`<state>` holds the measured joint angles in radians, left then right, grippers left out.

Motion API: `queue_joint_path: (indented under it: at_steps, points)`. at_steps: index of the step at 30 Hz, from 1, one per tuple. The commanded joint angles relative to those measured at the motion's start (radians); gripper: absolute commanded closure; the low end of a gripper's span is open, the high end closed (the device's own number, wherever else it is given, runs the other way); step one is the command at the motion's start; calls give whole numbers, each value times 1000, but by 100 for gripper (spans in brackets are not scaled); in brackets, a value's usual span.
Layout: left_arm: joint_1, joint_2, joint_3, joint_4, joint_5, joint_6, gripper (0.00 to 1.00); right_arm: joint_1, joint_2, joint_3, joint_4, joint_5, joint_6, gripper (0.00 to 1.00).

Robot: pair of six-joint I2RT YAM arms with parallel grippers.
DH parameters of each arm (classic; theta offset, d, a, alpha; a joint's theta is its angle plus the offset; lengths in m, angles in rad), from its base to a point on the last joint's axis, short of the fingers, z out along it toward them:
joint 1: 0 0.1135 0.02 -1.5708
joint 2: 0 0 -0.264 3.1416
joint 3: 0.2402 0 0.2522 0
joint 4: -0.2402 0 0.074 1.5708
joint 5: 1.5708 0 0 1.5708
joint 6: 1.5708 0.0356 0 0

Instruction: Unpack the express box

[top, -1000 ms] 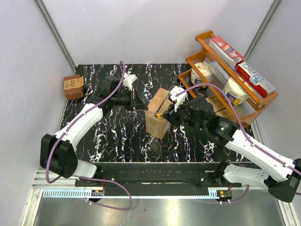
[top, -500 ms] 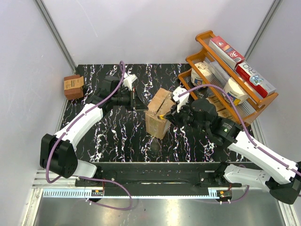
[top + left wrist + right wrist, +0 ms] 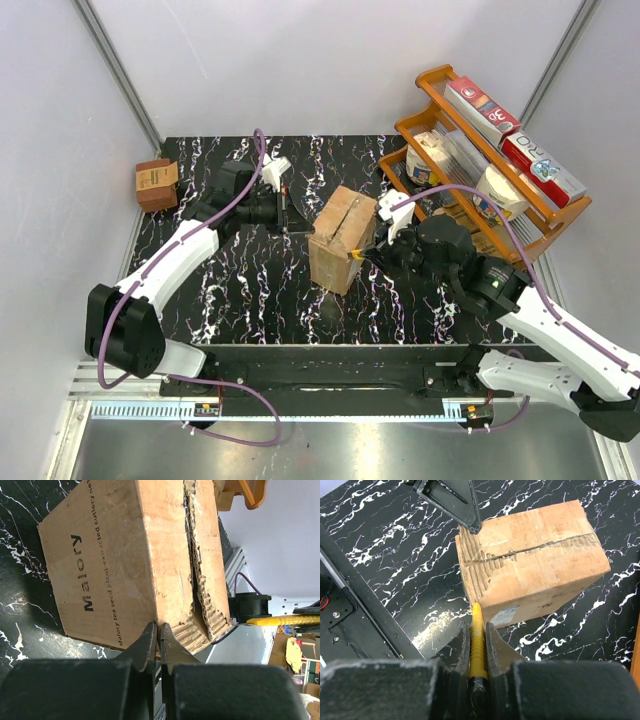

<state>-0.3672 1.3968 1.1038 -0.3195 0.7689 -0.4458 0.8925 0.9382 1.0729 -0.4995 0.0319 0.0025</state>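
**Cutter sits below the seam's near end**

On the marbled black table [image 3: 240, 290], the left gripper [image 3: 158, 629] has its fingers pressed together on nothing, tips against the top edge of the express box [image 3: 343, 238]. The box stands mid-table between both arms with its flaps down. Its top seam [image 3: 535, 548] runs crosswise in front of the right gripper [image 3: 477, 630]. That gripper clamps a yellow cutter [image 3: 477, 617], whose tip is just beside the box's lower near corner. I judge the seam is already slit open, and the blade is now moving along the box's near edge.
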Motion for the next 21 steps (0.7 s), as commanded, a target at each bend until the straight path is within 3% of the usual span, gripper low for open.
queue_joint_path:
  at_steps: [1, 4, 5, 9, 14, 21]
  points:
    - [14, -13, 25, 66, 0, 7, 100, 5, -25, 41, -93, 80, -9, 100]
    - [7, -19, 39, 71, 9, 4, 79, 3, -42, 67, -59, 120, 20, 100]
    - [5, -27, 42, 74, 12, 4, 62, 3, -42, 73, -51, 126, 21, 100]
    - [-1, -50, 57, 89, 3, -5, 29, 5, -21, 110, -24, 157, 21, 100]
    - [-1, -70, 71, 99, -16, -10, 14, 3, 5, 124, 45, 273, 18, 100]
    - [-1, -140, 67, 14, -187, 10, 15, -7, 103, 151, 114, 580, 14, 100]
